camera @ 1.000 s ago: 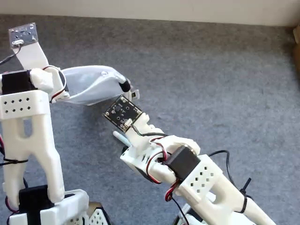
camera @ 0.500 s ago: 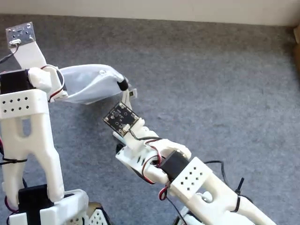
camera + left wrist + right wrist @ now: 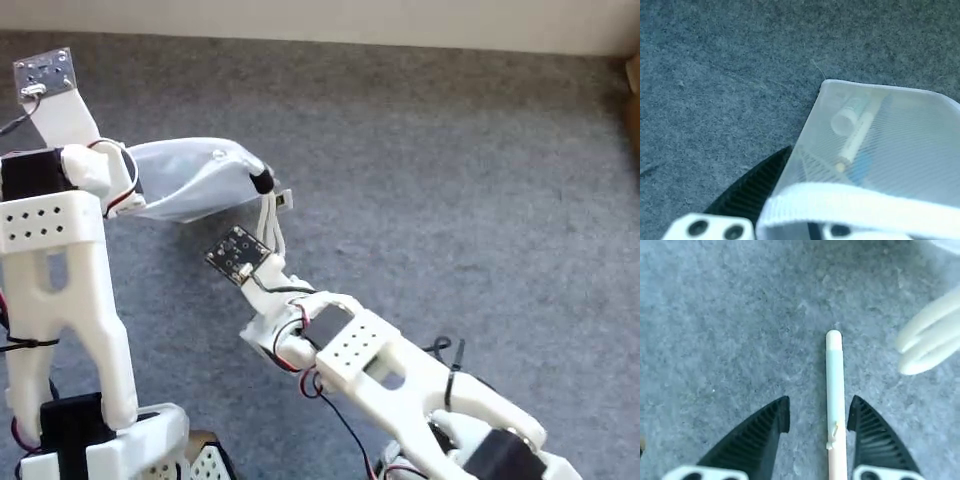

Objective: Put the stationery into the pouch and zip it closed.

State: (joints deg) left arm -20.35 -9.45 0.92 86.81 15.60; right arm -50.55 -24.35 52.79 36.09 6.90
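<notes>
The right gripper is straddling a pen on the carpet, jaws half open; closing them likely comes next. The left gripper is clamping the pouch.

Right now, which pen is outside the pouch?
The pale green pen lying on the grey carpet between the right gripper's open jaws; the other pens sit inside the translucent pouch.
</notes>
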